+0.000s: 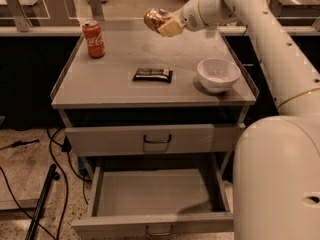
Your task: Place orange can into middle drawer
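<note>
White Coca-Cola script on red can (pixel 93 39), hand (pixel 163 24) gripping orange can (pixel 153 17) above cabinet top (pixel 120 91)

We see our arm (pixel 272 49) rising from the lower right, bending near the top edge and reaching left. Its gripper (pixel 168 27) hangs aloft at upper centre, fingers clamped on the tilted can (pixel 155 19).

Gripper (pixel 164 26) clamps orange can (pixel 153 18) in air above back of cabinet top (pixel 120 91); middle drawer (pixel 150 194) open at btm.
</note>
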Controlling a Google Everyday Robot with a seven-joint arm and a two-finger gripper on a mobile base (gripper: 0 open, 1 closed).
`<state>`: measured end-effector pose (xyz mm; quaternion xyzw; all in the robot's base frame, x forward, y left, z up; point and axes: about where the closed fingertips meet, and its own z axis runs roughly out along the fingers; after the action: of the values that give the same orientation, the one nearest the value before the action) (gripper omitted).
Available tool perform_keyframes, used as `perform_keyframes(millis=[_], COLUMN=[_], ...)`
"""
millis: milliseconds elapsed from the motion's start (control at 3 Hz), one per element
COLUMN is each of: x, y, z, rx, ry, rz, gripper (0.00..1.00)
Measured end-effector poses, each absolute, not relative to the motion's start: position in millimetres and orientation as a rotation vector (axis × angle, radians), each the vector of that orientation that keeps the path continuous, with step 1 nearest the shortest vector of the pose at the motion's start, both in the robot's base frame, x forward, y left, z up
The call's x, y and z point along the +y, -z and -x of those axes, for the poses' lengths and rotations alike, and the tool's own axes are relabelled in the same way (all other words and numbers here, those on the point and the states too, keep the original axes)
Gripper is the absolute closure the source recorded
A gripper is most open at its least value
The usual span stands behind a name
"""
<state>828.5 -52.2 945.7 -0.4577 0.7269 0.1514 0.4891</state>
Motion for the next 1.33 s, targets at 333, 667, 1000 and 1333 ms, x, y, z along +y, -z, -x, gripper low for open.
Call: perform_keyframes(millis=[333, 667, 1000, 1333], x=[-71.7, -66.6, -66.6, -66.2], y=[-981.7, -972.2, -972.2, -972.9], z=[-785.8, -768.3, -768.2, -755.2], rx=[1.745, 1.769, 1.769, 1.778], ry=[-0.465, -0.524, -0.524, -0.563], rz=[1.177, 1.246, 1.246, 1.255], gripper=[1.0, 1.0, 1.0, 1.0])
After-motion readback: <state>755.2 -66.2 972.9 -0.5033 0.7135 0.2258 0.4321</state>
